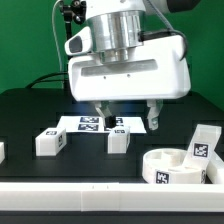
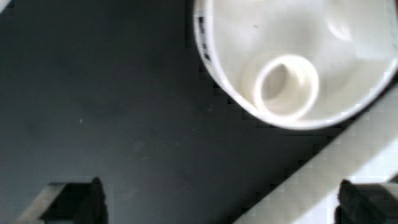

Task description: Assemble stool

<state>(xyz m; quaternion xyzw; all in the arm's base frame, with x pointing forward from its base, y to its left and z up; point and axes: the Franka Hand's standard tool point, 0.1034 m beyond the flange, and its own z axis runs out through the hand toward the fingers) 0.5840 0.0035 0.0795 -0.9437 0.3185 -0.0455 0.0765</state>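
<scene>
The round seat lies below and beside my gripper, which hangs wide and empty near one loose leg, another leg and an upright leg off to either side, so I judge one leg is joined already and two legs are left to fit.

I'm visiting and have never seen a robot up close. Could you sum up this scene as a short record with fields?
tool: open, empty, above the table
seat: round, white, lying at the exterior view's right
legs: first leg and second leg loose near the middle; third leg standing in the seat
progress: one leg seen fitted in the seat
</scene>
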